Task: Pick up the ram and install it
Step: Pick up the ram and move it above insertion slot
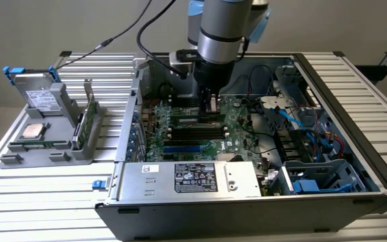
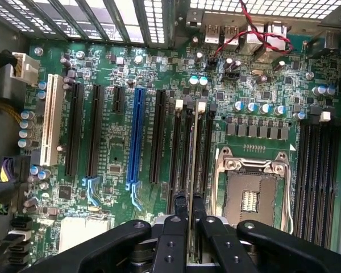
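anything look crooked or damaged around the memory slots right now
Nothing looks damaged or spilled. The ram sits edge-on in the claw, running parallel to the memory slots, not skewed. The one gap is the processor socket, standing bare.

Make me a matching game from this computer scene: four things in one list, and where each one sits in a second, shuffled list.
Things
1. ram
2. processor chip
3. expansion card
4. power supply

Places
A. lying flat on the holder, outside the case
B. inside the case, nearest the exterior camera
C. held in the gripper, over the motherboard
D. standing on edge on the holder, next to the case

Pairs: 1-C, 2-A, 3-D, 4-B
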`<state>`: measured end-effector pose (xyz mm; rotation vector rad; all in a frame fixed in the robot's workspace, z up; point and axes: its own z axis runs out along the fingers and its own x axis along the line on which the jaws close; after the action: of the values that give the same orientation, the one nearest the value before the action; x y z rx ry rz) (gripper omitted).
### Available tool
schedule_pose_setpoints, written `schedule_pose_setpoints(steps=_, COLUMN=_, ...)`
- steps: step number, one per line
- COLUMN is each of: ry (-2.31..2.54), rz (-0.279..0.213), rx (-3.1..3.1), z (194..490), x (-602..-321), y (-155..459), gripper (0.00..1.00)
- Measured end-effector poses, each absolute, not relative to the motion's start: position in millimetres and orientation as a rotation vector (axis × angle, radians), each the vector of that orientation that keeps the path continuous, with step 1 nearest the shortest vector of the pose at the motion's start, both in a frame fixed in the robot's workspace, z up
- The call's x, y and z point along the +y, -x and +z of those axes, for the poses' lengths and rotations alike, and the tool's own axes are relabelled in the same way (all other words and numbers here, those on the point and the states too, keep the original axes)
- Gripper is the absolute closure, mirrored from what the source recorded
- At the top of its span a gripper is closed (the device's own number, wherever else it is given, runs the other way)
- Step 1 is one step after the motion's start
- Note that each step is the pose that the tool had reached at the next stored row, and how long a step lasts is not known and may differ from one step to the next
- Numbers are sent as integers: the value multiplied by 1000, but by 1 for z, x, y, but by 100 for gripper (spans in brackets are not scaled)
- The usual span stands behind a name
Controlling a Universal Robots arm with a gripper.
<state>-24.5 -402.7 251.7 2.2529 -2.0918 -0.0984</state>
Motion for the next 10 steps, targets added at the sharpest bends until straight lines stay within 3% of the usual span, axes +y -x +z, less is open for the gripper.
schedule_pose_setpoints(steps=10, ry=-2220, rz=-101, rx=-2127, z=245, x=-405, y=22, gripper=86)
